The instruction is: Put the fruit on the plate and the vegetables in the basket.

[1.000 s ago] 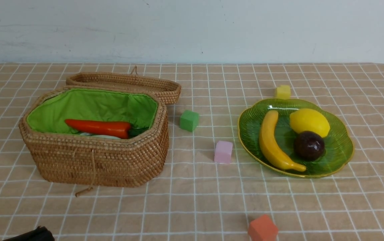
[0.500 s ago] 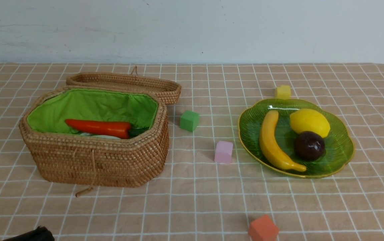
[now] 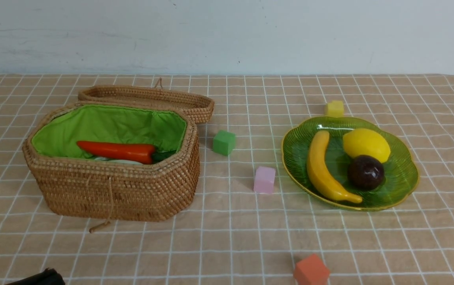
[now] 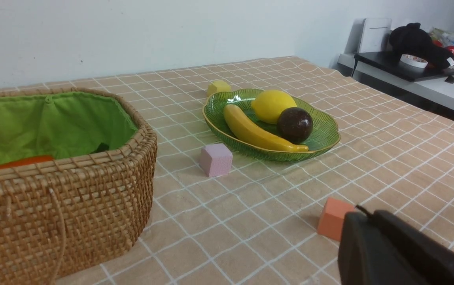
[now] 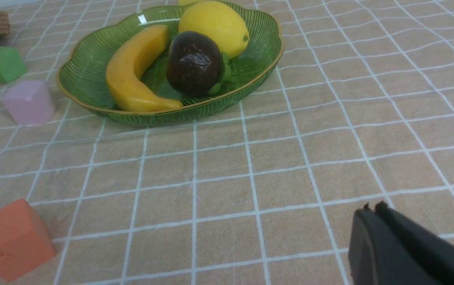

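Observation:
The green glass plate (image 3: 401, 174) holds the fruit: a banana (image 3: 322, 168), a lemon (image 3: 366, 144) and a dark round fruit (image 3: 365, 172). In the wicker basket (image 3: 112, 190), a red chili pepper lies on something white and green; the other vegetables are mostly hidden. My left gripper (image 4: 363, 213) is shut and empty, raised at the near left, with only a dark tip (image 3: 41, 277) showing in the front view. My right gripper (image 5: 373, 208) is shut and empty over bare cloth, well short of the plate (image 5: 92, 71).
The basket lid (image 3: 148, 101) lies behind the basket. Foam cubes sit on the checked cloth: green (image 3: 224, 142), pink (image 3: 264, 179), yellow (image 3: 334, 109) behind the plate, orange (image 3: 311, 271) near the front edge. A side table with clutter (image 4: 420, 59) stands off to the right.

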